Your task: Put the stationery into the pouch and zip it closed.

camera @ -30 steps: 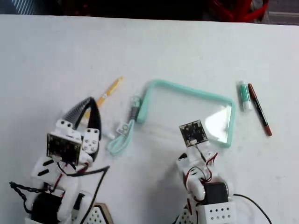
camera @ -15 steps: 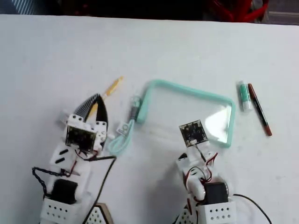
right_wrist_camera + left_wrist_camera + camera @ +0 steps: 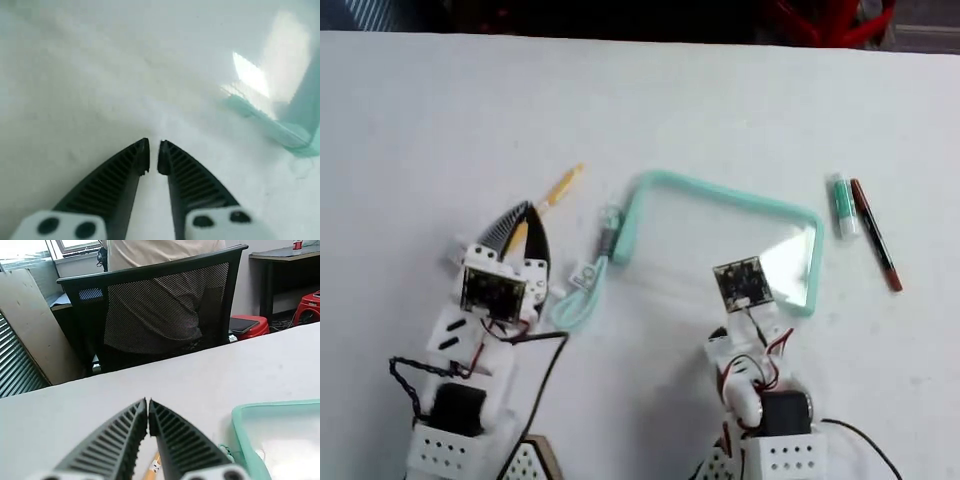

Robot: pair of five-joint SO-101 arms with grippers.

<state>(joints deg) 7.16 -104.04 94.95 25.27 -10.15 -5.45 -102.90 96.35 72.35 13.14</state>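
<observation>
Leftmost, over the white desk (image 3: 420,100): the left gripper (image 3: 527,210), fingers pressed tight together. Grips nothing. Hangs above the near end of a yellow pencil (image 3: 558,187), which lies slanted on the desk and points away from the arm. In the left wrist view, the same shut gripper (image 3: 148,403), with the pencil (image 3: 152,470) showing below it.

Next rightward, a teal strap (image 3: 572,306) looped on the desk, leading up past a small grey piece (image 3: 610,232), too small to name, just beside the pouch's left edge.

Mid-desk, the pouch (image 3: 720,190): clear, with a teal rim, lying flat.

Just in front of its near right part, the right gripper (image 3: 153,156). Fingers closed to a bare slit, nothing between them. Hovers above the bare desk, with the teal rim (image 3: 270,127) off to one side.

Farther right, well apart from the pouch: a green tube (image 3: 842,206) and a red pen (image 3: 875,236). Lie side by side on the desk, close enough that touching or not cannot be told.
</observation>
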